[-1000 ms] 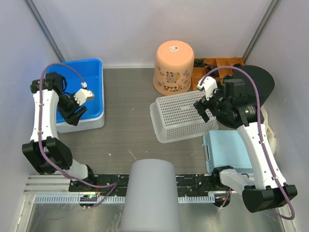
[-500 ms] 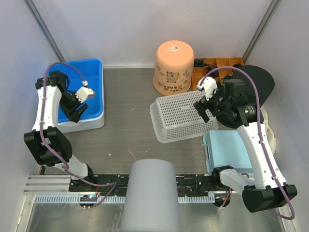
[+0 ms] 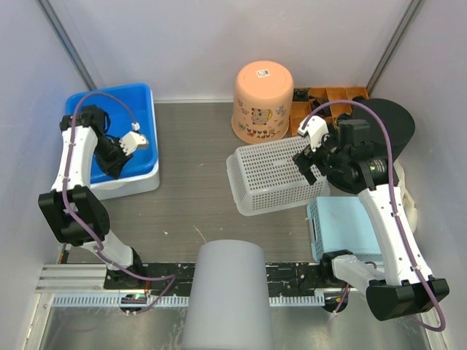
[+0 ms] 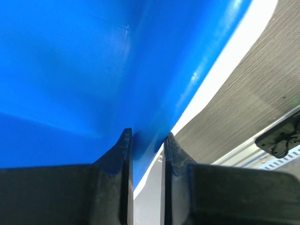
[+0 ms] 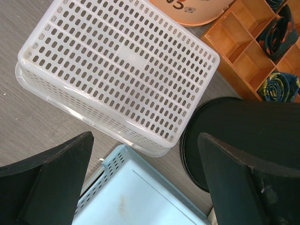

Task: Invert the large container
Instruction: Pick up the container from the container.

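The large container (image 3: 139,109) is a blue tub with a white outside, standing open side up at the table's far left. My left gripper (image 3: 111,169) reaches into it from above. In the left wrist view the two black fingers (image 4: 125,145) straddle the tub's near wall (image 4: 93,70), one inside on the blue and one outside by the white rim, and my left gripper (image 4: 146,137) is shut on that wall. My right gripper (image 3: 310,164) hangs wide open over the right side. Nothing is between the jaws of my right gripper (image 5: 145,137).
A white perforated basket (image 3: 273,175) lies bottom up mid-table, under the right gripper. An upturned orange bucket (image 3: 263,102) stands behind it. A light blue crate (image 3: 350,226), a black round bin (image 3: 390,120) and an orange compartment box (image 3: 328,95) fill the right side. A grey cylinder (image 3: 226,292) stands at the front.
My left gripper has moved toward the tub's back and closed onto its wall. The tub has shifted slightly. The right arm has not moved.
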### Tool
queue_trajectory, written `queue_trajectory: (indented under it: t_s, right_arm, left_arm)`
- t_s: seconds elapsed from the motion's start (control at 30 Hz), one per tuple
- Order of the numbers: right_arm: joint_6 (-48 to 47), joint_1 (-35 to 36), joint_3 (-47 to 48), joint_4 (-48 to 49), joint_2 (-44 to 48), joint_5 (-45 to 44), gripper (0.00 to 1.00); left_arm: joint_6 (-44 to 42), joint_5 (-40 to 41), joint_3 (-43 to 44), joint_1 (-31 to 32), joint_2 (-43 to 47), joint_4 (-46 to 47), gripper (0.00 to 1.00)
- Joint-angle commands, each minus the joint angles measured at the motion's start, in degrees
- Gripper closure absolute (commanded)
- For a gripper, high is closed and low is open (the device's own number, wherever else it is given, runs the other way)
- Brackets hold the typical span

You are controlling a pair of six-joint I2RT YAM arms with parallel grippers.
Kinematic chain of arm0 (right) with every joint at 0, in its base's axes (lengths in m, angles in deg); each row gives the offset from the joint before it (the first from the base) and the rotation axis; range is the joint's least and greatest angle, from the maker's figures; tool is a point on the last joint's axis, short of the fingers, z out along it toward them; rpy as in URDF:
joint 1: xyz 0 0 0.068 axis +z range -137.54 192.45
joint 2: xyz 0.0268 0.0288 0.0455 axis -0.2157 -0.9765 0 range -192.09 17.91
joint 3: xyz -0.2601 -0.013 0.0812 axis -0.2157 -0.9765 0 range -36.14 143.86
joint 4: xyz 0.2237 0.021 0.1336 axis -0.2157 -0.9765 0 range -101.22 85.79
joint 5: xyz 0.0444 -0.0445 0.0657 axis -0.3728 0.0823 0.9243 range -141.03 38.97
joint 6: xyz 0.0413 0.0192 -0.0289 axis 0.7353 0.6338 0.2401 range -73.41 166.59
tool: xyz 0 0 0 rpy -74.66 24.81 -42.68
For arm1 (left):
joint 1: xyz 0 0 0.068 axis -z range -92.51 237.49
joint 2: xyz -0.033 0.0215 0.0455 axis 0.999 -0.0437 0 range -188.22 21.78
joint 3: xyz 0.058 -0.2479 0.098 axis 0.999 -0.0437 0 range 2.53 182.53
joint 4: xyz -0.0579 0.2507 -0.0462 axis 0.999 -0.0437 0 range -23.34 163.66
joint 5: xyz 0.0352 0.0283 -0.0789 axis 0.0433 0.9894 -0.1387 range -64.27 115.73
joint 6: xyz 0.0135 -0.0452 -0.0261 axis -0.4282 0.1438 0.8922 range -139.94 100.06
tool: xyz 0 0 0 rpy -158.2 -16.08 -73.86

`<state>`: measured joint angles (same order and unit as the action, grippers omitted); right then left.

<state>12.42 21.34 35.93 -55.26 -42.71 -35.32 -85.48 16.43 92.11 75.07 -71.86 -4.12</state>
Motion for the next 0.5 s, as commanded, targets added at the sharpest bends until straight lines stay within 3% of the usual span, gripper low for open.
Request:
queue_trajectory:
  t_s: [0.0,0.27,0.47]
  right_arm:
    - [0.16,-0.27,0.35,1.54,0.58,-0.32,0.00]
    - [0.19,-0.27,0.90,1.48,0.55,-0.70,0.00]
    - [0.33,-0.27,1.19,1.27,0.51,-1.03,0.00]
  left_arm:
    - [3.74,0.99,2.25,-0.84,-1.39,-0.70,0.99]
    - [4.14,-0.65,5.89,-0.76,-0.46,-1.70,1.00]
    - [7.73,-4.12,19.80,-0.32,1.97,-4.07,1.00]
